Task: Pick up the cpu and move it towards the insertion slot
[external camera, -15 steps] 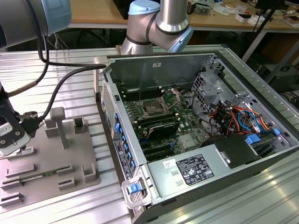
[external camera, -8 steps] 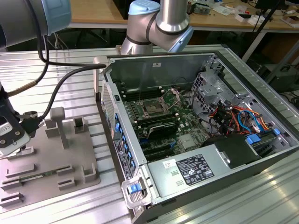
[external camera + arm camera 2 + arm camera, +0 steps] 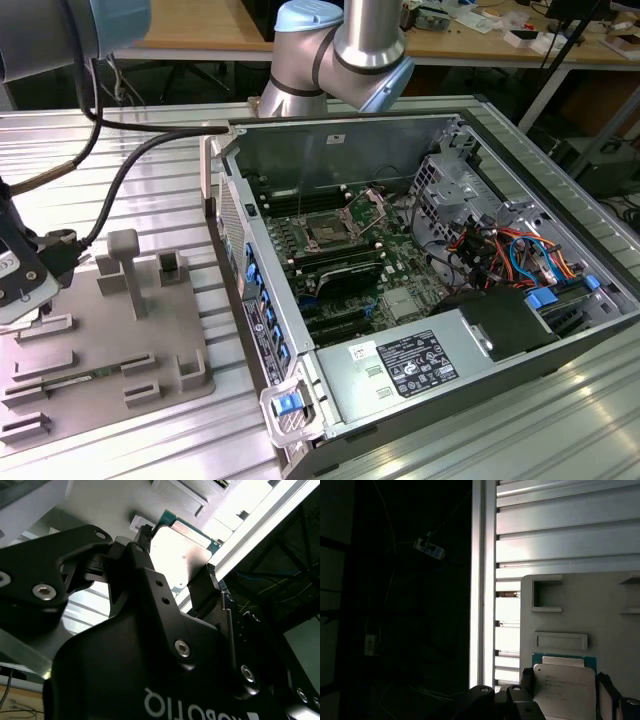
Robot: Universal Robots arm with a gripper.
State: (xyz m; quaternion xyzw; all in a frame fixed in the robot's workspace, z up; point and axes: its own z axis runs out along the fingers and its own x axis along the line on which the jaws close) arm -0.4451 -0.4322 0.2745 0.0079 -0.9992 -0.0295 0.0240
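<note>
The cpu (image 3: 181,560), a thin square chip with a pale silver top and green rim, sits between my gripper's (image 3: 177,550) two black fingers (image 3: 212,577), which press on opposite edges. In the first wrist view the cpu (image 3: 565,690) hangs over the grey plastic tray (image 3: 600,610), close to its edge, with the gripper (image 3: 565,680) shut on it. In the exterior view the gripper (image 3: 20,285) is at the far left above the tray (image 3: 190,310). The insertion slot (image 3: 328,232), a dark square socket with its wire bracket raised, lies on the green motherboard, well off to the exterior view's right.
The open computer case (image 3: 330,135) has tall metal walls around the motherboard. A drive cage (image 3: 450,190) and bundled cables (image 3: 510,250) fill its right side, and a power supply (image 3: 415,365) sits at the front. Upright posts (image 3: 125,265) stand on the tray. A black cable (image 3: 130,170) trails from the arm.
</note>
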